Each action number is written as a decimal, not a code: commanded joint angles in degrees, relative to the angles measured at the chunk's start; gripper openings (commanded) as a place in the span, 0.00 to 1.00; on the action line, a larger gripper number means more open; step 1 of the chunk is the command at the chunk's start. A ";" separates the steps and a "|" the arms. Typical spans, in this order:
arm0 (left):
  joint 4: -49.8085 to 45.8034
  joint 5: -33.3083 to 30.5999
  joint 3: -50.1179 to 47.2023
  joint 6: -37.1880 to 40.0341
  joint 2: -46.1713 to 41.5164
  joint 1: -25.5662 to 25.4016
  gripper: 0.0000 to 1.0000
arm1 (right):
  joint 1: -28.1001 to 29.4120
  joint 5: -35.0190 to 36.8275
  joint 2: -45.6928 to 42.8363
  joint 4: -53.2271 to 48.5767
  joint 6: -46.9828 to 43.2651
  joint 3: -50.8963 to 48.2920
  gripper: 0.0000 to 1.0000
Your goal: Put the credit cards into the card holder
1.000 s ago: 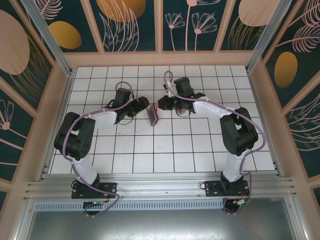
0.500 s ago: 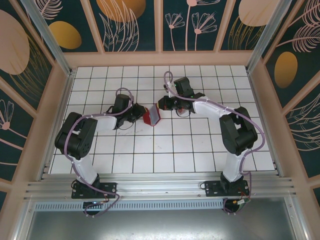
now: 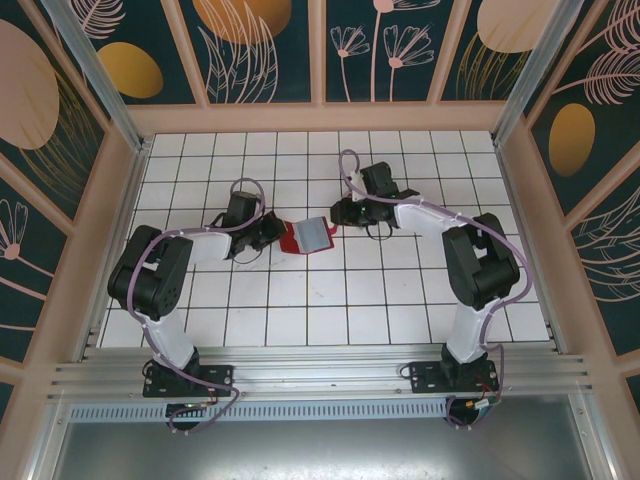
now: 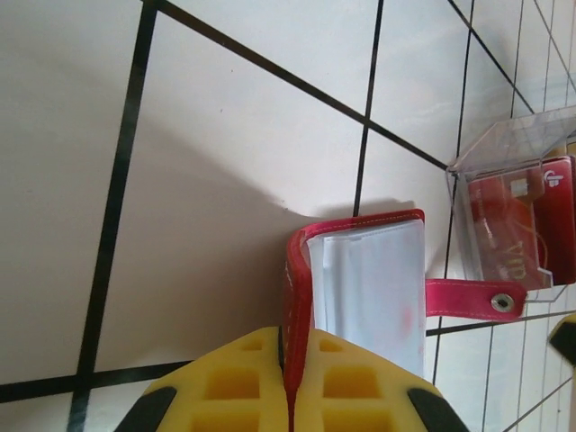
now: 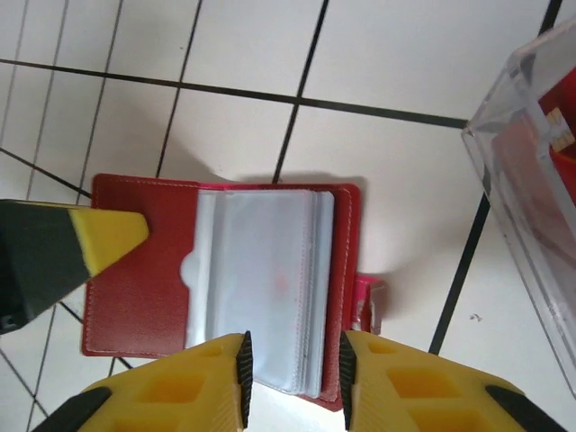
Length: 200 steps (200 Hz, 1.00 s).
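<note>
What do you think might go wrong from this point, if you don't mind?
The left tool pinches only one cover of the card holder, so it may slip free or flop shut. The right tool straddles the clear sleeves with jaws apart; closing could crumple them. The clear box stands close, so a swing might knock it.

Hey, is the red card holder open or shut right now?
Open. In the right wrist view the card holder is spread apart, its clear sleeves exposed and its snap tab unfastened.
</note>
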 commanded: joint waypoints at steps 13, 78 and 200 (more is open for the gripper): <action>-3.32 -0.57 1.02 2.58 -0.70 0.34 0.00 | 1.32 -8.32 -1.65 0.39 -0.48 2.63 0.36; -2.52 -0.16 0.94 1.95 -0.47 0.34 0.00 | 3.56 -6.15 8.46 -3.04 1.00 5.95 0.39; -1.61 0.40 0.67 1.58 0.40 0.34 0.00 | 4.97 -4.03 12.83 -4.36 0.21 8.89 0.41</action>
